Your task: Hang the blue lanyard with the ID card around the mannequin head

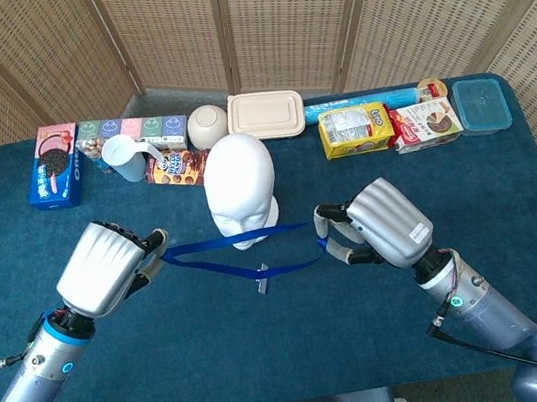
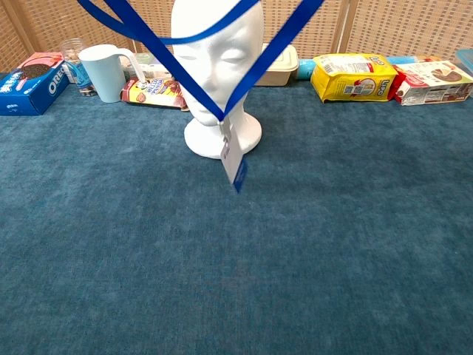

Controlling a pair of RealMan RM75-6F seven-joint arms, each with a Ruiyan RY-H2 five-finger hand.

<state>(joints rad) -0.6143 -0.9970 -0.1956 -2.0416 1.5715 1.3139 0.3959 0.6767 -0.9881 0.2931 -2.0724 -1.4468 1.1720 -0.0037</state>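
The blue lanyard is stretched in the air between the left hand and the right hand, each with its fingers pinched on one end of the loop, just in front of the white mannequin head standing on the table. The ID card dangles edge-on from the clip at the bottom of the strap, clear of the table. The strap looks thin, limp and light, so it should sag wherever it is not pulled taut, and the card may swing; holding it wide at both sides, as now, seems the best way to keep the loop open enough to clear the head.
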